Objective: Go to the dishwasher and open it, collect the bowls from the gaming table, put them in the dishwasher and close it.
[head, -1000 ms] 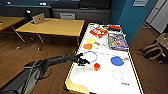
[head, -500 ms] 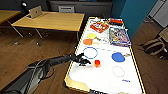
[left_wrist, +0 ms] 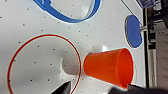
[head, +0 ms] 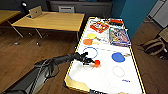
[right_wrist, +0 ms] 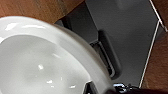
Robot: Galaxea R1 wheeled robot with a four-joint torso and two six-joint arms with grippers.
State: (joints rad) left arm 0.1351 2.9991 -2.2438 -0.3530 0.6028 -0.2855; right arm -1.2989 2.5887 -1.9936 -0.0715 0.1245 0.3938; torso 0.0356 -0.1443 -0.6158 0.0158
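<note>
White bowl (right_wrist: 37, 62) touching right gripper's fingers (right_wrist: 110, 53).

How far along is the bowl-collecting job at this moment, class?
Done: a white bowl sits in the right gripper, over the floor. In hand: the left gripper, open, reaches the orange cup on the white table. Left: carrying to the dishwasher, loading, closing.

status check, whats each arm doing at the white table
Left gripper at orange cup, jaws open. White bowl close at right wrist, grip unclear. Blue paddle beyond the cup, apart.
</note>
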